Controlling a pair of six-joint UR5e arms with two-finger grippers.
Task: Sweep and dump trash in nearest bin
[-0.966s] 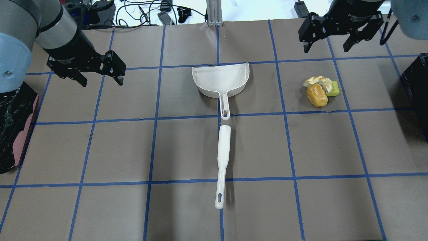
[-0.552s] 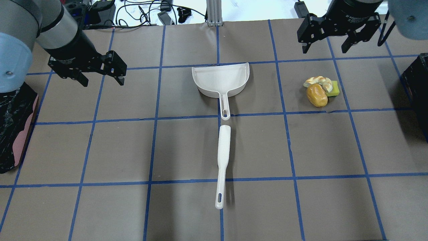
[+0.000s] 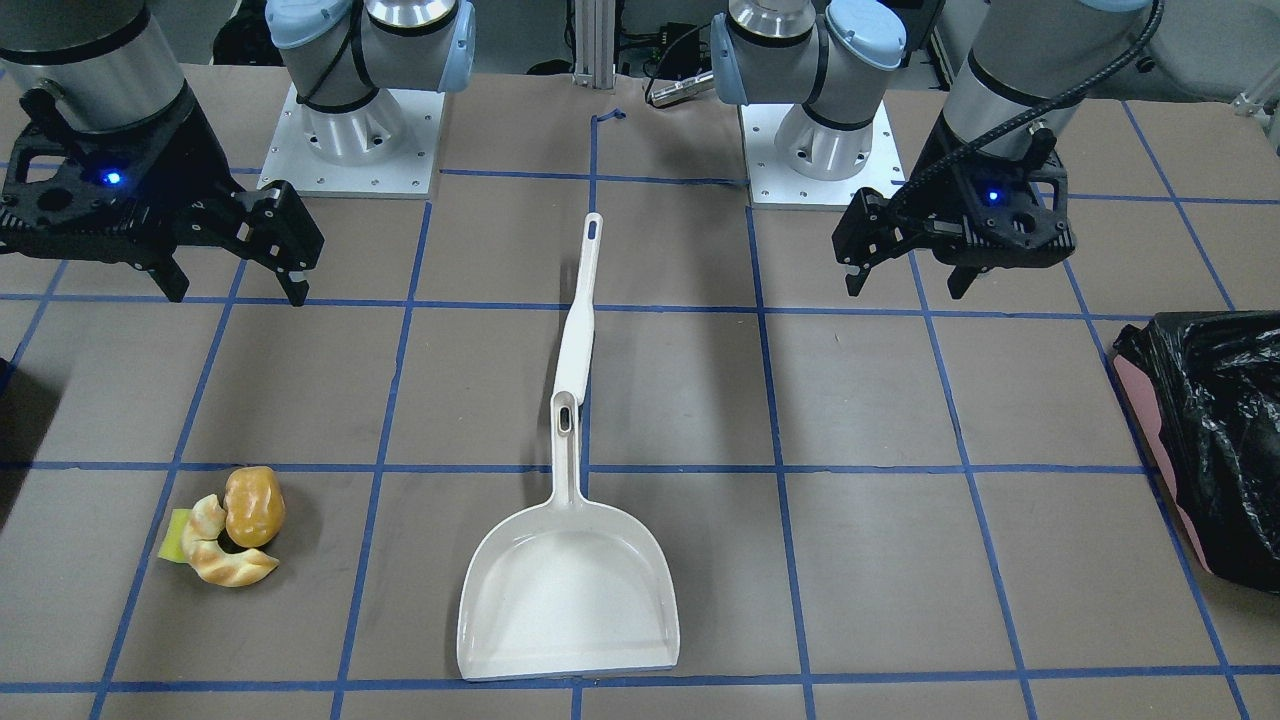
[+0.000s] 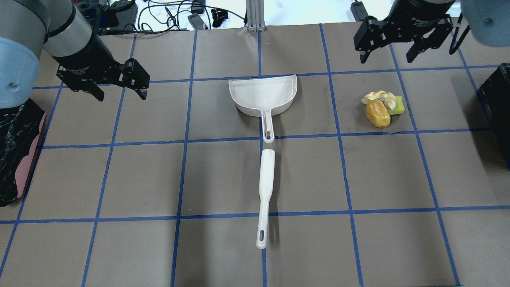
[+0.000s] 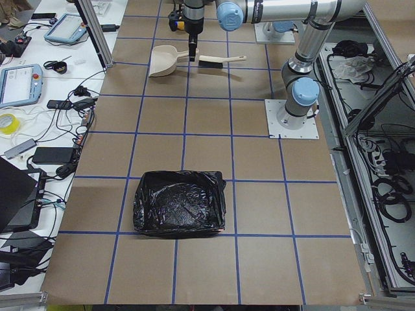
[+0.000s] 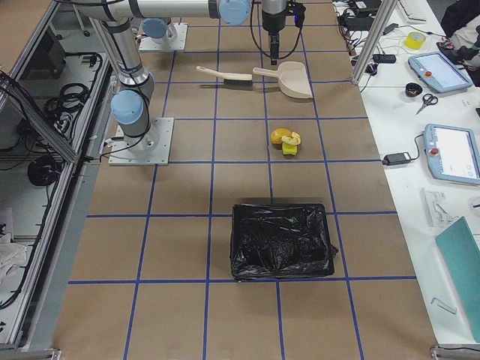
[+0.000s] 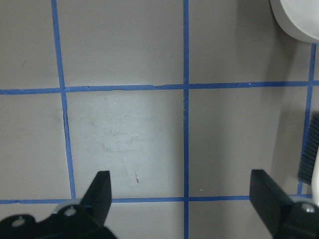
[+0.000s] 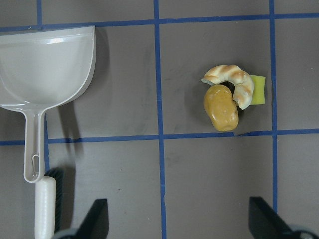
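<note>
At the far left edge of the brown table gridded with blue tape, a pink bin lined with a crinkled black plastic bag is seen. Just beyond it, toward the far side, the left gripper is held above the table with its two black fingers spread wide and nothing between them. In the centre a white plastic dustpan is laid flat, its handle pointed toward the near side, and a white long-handled brush is laid in line with it, just short of the dustpan's handle tip. Further right, the trash is gathered in one small pile on the table: a glossy golden-brown roll, a pale curved croissant-like pastry touching it, and a little yellow sponge block tucked beside them. Beyond the pile, on the far side, the right gripper is held above the table, likewise fully parted and empty. At the right edge only a black sliver of the dark bin is shown, near the pile.
</note>
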